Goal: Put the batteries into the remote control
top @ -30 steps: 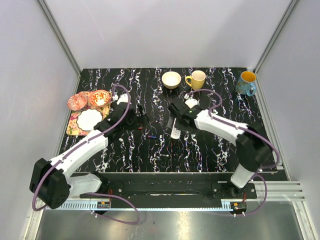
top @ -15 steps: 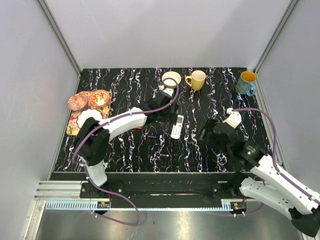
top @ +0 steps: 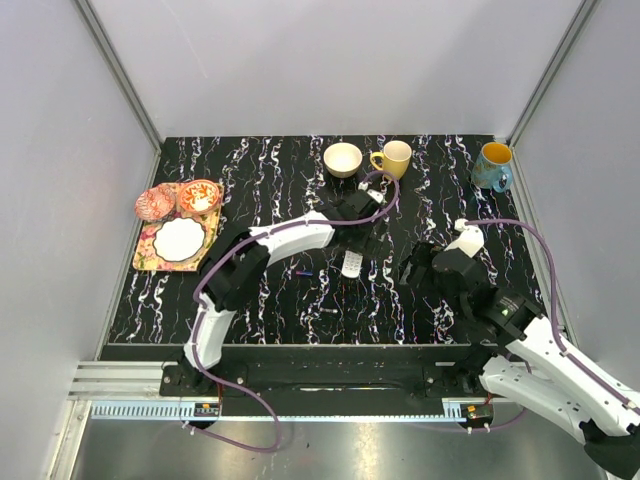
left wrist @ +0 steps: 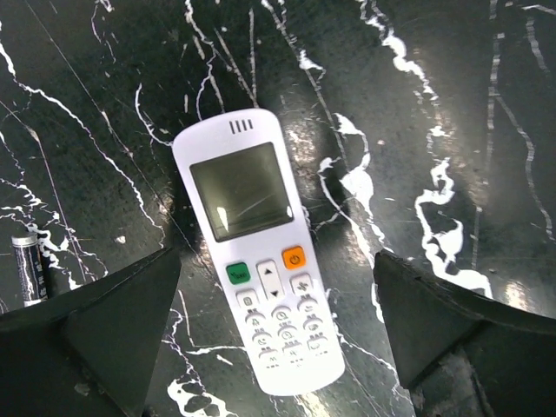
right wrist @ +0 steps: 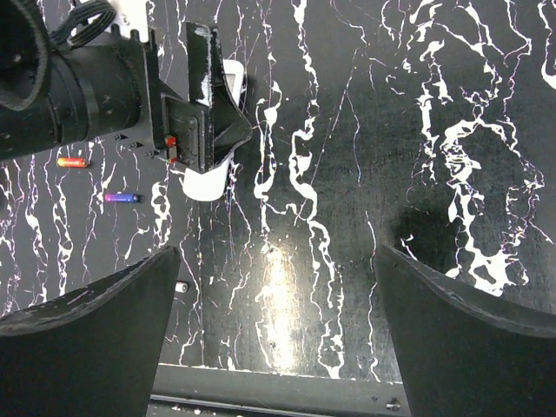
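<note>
1. The left claw (left wrist: 276, 291) has swung over from beside the bowl (top: 343, 160). It now hangs straight above the remote control (left wrist: 259, 261), fingers spread wide and gripping nothing.
2. The remote control lies face up on the table (top: 250, 170) between those fingers, touching neither, with its screen end pointing away from the wrist.
3. The right claw (right wrist: 274, 295) has barely shifted. It stays well apart from the remote control, also wide open and empty.
4. The red-orange battery (right wrist: 72, 162) and the bluish battery (right wrist: 122, 197) lie loose on the table. They sit beyond the left claw, on the side away from the right claw.
5. Seen from the right claw, the left claw's dark body stands in front and hides the middle of the remote control.
6. A yellow mug (top: 393, 159) stands past the left claw near the bowl. A blue mug (top: 493, 166) stands far beyond the right claw.
</note>
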You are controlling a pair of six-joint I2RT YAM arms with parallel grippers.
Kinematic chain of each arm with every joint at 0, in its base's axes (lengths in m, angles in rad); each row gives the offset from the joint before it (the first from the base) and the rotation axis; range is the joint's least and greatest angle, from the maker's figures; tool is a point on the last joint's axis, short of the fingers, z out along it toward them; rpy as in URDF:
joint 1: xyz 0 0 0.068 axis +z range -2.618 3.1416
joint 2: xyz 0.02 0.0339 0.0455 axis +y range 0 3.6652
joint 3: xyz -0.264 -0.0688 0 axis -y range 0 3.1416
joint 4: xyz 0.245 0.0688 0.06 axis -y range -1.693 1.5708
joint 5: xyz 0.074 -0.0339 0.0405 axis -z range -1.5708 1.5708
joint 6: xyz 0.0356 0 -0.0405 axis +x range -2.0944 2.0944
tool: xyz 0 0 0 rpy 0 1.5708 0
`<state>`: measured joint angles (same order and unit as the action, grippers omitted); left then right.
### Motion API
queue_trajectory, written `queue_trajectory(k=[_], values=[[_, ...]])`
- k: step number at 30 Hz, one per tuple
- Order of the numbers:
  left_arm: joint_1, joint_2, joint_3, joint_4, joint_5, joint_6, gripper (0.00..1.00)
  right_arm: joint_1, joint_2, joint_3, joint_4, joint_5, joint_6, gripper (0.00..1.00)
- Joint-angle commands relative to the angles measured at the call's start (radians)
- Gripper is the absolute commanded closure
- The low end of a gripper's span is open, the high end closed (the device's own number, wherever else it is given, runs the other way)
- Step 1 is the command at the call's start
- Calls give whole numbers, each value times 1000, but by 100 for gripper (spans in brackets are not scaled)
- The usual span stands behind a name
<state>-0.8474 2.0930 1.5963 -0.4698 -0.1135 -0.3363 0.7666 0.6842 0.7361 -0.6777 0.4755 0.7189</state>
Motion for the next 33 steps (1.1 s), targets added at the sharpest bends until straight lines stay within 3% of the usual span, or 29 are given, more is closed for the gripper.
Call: queue_trajectory(k=[1, 4, 22, 25, 33], values=[[8, 38, 59, -21, -35, 16, 1, 5, -3, 16, 21, -11, -12, 0], [19, 50, 63, -18, -26, 16, 1, 5, -8, 13, 21, -15, -13, 0], [53, 128, 126, -15, 51, 65, 23, 5, -21, -15, 21, -20, 10, 0], [51, 128, 119, -13, 51, 63, 28, 5, -25, -18, 21, -20, 17, 0], [54, 87, 81, 5, 46, 71, 61, 5, -12, 9, 21, -26, 21, 0]])
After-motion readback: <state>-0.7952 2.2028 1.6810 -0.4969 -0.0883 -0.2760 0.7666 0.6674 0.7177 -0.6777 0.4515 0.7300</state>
